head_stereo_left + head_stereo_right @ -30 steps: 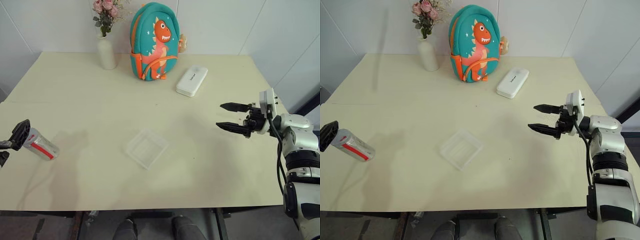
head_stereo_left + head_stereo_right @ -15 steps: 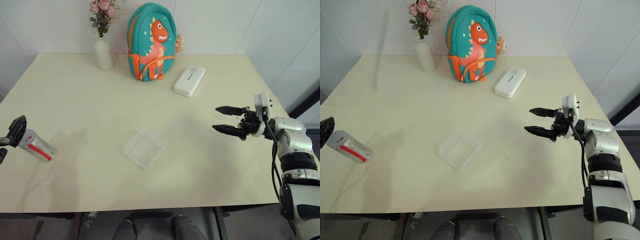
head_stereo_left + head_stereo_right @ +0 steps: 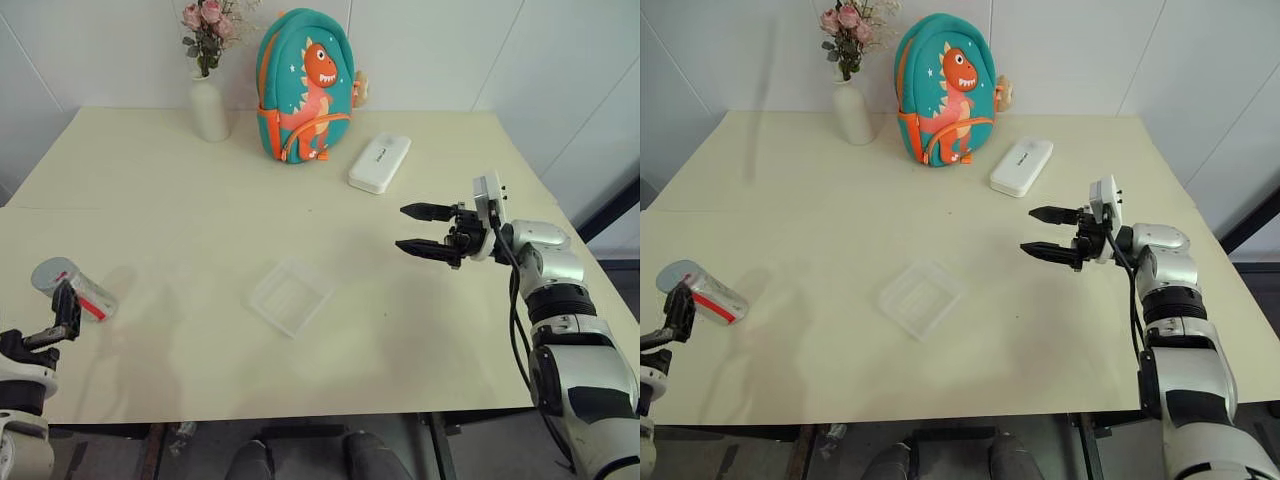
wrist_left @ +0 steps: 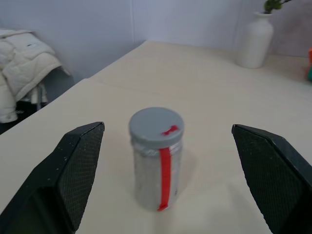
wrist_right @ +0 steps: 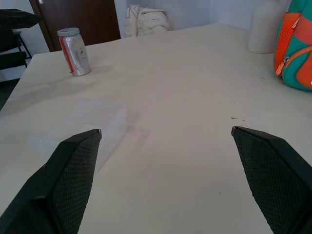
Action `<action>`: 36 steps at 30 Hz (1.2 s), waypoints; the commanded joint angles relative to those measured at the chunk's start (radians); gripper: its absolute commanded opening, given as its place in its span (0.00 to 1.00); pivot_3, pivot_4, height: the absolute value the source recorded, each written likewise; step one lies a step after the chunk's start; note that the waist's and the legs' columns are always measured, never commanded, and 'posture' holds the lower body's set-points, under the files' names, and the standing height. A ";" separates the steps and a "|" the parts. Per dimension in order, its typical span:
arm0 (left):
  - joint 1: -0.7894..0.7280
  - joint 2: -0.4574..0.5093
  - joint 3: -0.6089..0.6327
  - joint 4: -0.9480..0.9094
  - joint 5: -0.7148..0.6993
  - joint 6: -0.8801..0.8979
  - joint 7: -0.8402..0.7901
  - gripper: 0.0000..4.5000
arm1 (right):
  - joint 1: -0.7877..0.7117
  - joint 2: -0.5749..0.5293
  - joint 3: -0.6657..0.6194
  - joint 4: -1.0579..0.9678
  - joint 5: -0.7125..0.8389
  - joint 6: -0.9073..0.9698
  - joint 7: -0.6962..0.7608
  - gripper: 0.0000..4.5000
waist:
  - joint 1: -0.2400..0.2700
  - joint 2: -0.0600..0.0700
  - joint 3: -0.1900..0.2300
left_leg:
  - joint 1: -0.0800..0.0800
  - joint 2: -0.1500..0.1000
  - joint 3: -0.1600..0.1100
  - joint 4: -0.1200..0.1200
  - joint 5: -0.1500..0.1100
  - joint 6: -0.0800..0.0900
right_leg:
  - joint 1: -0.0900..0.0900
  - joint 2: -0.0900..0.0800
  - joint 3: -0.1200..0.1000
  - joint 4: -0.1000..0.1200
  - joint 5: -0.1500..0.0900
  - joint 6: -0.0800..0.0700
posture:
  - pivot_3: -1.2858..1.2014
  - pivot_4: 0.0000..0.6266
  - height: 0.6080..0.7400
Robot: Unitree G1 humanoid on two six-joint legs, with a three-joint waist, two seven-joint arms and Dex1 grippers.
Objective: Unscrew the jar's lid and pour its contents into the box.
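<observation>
Jar (image 4: pixel 157 158) upright, grey lid (image 4: pixel 156 127) on

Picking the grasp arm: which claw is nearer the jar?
Left. The left claw is open right beside the jar; the right claw hovers far across the table, beyond the box.

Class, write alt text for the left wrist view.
A small jar with a grey lid and a red stripe stands upright on a cream table, between the open left gripper fingers. A white vase stands behind.
</observation>
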 commanded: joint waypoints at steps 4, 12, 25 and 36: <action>0.074 -0.100 -0.075 0.080 0.138 -0.141 0.008 0.99 | -0.009 0.014 -0.006 -0.024 0.005 -0.014 0.067 1.00 | 0.000 0.000 0.000 | 0.001 0.000 0.000 0.000 0.000 0.000 | 0.001 0.000 0.000 -0.001 0.000 0.000 | 0.52 0.24 1.00; -0.024 -0.050 -0.235 0.289 0.273 -0.249 -0.033 0.99 | 0.009 0.037 -0.004 -0.058 0.009 -0.011 0.057 1.00 | 0.000 0.000 0.000 | 0.000 -0.001 0.000 0.000 0.000 0.000 | 0.001 0.000 0.000 -0.002 0.000 0.000 | 0.52 0.24 1.00; -0.159 -0.042 -0.259 0.438 0.360 -0.343 0.009 0.99 | 0.012 0.042 -0.001 -0.083 0.003 0.001 0.043 1.00 | 0.002 0.000 0.000 | 0.000 0.000 -0.002 -0.002 -0.001 0.000 | 0.001 0.000 -0.002 -0.002 0.000 0.001 | 0.52 0.24 1.00; -0.258 0.002 -0.262 0.552 0.385 -0.385 0.006 0.99 | -0.010 0.060 0.004 -0.072 -0.010 0.004 0.029 1.00 | 0.003 0.000 0.000 | 0.000 0.000 -0.003 -0.002 -0.001 0.000 | 0.001 0.000 -0.004 -0.001 0.000 0.001 | 0.52 0.24 1.00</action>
